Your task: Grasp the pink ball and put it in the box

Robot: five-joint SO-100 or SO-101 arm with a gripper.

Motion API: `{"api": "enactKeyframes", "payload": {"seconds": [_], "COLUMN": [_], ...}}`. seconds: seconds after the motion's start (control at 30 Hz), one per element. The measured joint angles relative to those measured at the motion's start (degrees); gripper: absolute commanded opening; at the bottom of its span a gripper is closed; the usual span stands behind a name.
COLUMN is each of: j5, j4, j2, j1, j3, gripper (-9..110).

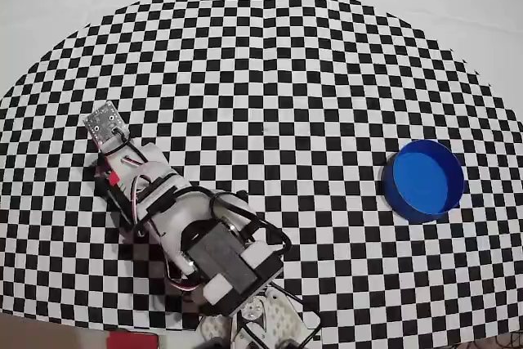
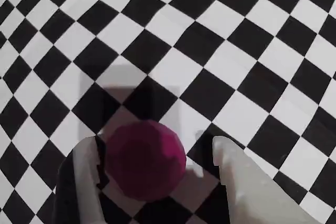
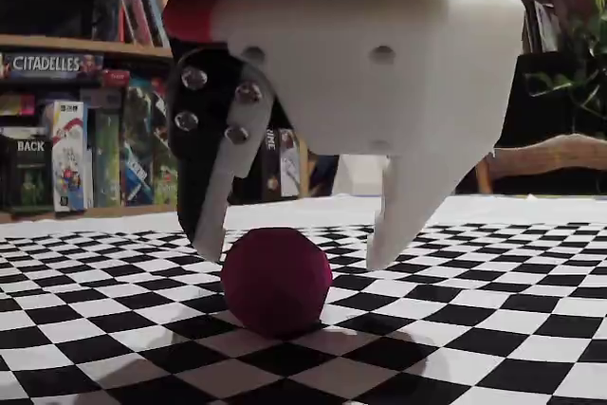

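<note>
The pink ball point(image 2: 146, 160) lies on the checkered cloth between the two fingers of my open gripper point(image 2: 155, 144). It sits close against the left finger point(image 2: 86, 182) in the wrist view, and a gap of cloth separates it from the right finger point(image 2: 239, 182). In the fixed view the ball point(image 3: 275, 280) rests on the table, and the gripper point(image 3: 294, 253) straddles it from above with its fingertips beside the ball's upper half. In the overhead view the arm point(image 1: 163, 202) covers the ball. The box point(image 1: 423, 179), a round blue tub, stands far off at the right.
The checkered cloth point(image 1: 270, 79) spreads over the table. The arm's base point(image 1: 261, 316) stands at the near edge in the overhead view. Bookshelves point(image 3: 66, 120) stand behind the table in the fixed view.
</note>
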Motion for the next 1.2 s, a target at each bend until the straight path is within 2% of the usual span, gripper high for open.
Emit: {"api": "enactKeyframes", "payload": {"seconds": [1.2], "j5": [0.0], "j4": [-0.7], "j2": [-3.6], "j1": [0.0], "j3": [-1.9], "gripper": [24]}}
